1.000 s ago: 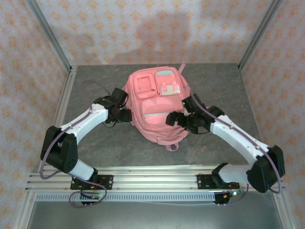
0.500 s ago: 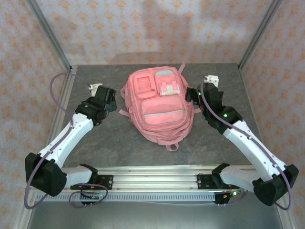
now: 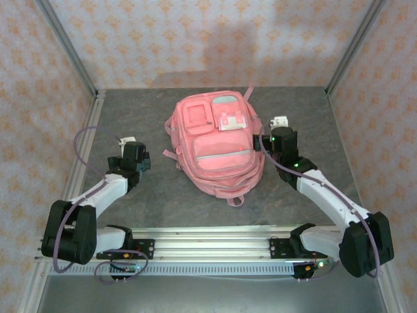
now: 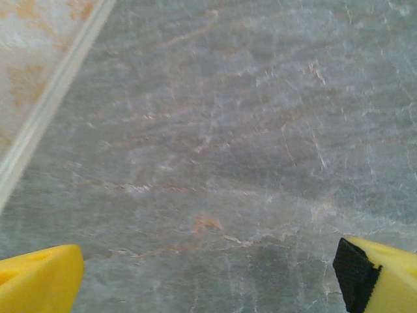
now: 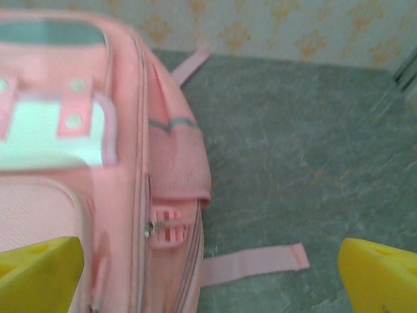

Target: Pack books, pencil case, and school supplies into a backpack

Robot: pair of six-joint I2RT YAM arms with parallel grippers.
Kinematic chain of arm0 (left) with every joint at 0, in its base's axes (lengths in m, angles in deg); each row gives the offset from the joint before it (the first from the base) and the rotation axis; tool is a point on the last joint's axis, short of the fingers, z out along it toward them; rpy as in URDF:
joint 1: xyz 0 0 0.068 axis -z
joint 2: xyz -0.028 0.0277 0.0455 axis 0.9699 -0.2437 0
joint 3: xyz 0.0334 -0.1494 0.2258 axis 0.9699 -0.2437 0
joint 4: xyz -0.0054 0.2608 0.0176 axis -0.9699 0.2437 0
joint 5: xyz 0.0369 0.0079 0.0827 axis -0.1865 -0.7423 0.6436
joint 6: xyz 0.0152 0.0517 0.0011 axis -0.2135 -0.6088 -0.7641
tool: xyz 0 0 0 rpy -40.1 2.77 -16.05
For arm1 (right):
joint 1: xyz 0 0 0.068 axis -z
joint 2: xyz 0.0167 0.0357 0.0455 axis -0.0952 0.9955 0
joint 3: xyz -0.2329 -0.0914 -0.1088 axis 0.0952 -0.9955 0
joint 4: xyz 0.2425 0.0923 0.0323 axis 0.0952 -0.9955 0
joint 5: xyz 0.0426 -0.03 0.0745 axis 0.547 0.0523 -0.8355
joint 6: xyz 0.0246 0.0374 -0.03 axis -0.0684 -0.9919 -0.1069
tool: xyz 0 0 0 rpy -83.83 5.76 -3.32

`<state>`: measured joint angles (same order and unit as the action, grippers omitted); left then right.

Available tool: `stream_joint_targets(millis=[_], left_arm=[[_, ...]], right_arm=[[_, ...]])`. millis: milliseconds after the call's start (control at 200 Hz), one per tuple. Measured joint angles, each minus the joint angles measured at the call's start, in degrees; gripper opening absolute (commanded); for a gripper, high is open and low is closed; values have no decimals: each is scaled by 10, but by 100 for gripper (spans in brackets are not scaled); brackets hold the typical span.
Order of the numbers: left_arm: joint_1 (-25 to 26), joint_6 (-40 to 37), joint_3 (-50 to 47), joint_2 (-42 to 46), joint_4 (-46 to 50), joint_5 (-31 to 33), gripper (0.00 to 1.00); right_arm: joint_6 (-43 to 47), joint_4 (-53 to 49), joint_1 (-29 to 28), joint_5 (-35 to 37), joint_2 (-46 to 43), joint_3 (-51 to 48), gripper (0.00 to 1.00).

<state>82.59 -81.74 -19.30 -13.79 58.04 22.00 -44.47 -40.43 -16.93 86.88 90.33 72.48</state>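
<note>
The left jaws are released, their yellow fingertips [image 4: 39, 280] spread wide over bare desk [image 4: 228, 130], grey stone veined with pale and rust streaks, a pale frame edge [image 4: 52, 98] running past on the left. The right jaws are likewise released and hold nothing; their yellow fingertips [image 5: 39, 274] flank the right flank of the backpack [image 5: 130, 163], where a pink mesh side pocket [image 5: 176, 163] bulges and a flat webbing strap [image 5: 251, 261] trails onto the stone. From above, the backpack [image 3: 215, 150] lies flat on its back at mid-desk, pockets upward, long axis running near to far, its bottom toward the back wall [image 3: 195, 39] and its rounded top toward the arms. It is soft pink fabric with a pale blue and white patch near the bottom. The left arm [image 3: 107, 186] sits well apart on its left; the right arm [image 3: 319, 192] ends just beside its right side. Open stone lies on both sides and along the near metal rail [image 3: 215, 244].
</note>
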Motion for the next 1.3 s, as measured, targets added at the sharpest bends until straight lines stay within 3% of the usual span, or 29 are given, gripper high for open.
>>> stream_joint_targets(millis=[175,405,711,1006,1301], left_arm=[[-11,-24,-33,-45,-156,-30,100],[-19,-70,-72,-124,-360,-78,100],[-19,-94,-78,-128,-403,-119,100],[-19,-96,-76,-128,-403,-123,100],[-19,-96,-76,-128,-403,-123,100]], right_arm=[[3,52,10,-4,50,-19,100],[-14,122,92,16,69,-72,100],[-47,255,139,-3,85,-181,100],[-56,301,211,-154,104,-181,100],[6,291,217,-256,139,-133,100]])
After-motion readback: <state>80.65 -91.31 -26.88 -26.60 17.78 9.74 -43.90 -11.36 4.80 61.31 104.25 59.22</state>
